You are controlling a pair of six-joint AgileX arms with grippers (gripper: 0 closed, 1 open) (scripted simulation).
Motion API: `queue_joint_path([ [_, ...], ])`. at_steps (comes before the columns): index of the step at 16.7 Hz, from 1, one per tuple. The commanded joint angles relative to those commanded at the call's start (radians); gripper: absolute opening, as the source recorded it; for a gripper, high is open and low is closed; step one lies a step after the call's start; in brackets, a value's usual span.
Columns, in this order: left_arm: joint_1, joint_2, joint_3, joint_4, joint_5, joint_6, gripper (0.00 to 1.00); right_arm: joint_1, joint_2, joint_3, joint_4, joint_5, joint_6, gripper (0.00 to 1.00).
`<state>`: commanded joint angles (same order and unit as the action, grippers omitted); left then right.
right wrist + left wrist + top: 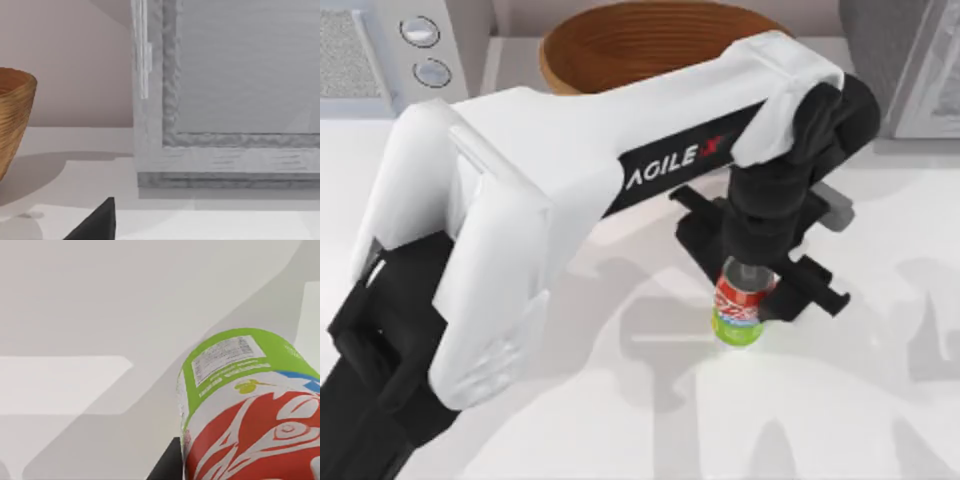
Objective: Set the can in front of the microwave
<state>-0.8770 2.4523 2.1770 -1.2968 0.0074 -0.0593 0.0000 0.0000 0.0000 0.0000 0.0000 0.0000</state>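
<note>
Your left end effector (757,290) holds the can (740,312) by its upper part, well apart from the microwave (395,45), nearer the basket (620,50). The can looks light, thin-walled and smooth; grip the middle gently.

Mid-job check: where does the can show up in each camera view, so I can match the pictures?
Top view: the can is held up right of centre above the white table, between the fingers of the left claw.
Left wrist view: the can is seen close up, green band and red label.
Right wrist view: the can is not in this picture.
Shared landmark: the wooden basket at the table's back, also in the right wrist view.
</note>
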Motion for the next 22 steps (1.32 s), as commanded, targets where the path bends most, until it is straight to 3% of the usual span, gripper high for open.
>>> queue_joint_path([
  [9, 0.001, 0.002, 0.004, -0.004, 0.0, 0.001, 0.0, 0.0, 0.0, 0.0, 0.0, 0.0, 0.0, 1.0],
  [16, 0.001, 0.013, 0.178, -0.166, 0.0, 0.001, 0.0, 0.0, 0.0, 0.0, 0.0, 0.0, 0.0, 1.0],
  [22, 0.014, 0.009, 0.174, -0.175, 0.002, 0.015, 0.0, 0.0, 0.0, 0.0, 0.0, 0.0, 0.0, 1.0],
])
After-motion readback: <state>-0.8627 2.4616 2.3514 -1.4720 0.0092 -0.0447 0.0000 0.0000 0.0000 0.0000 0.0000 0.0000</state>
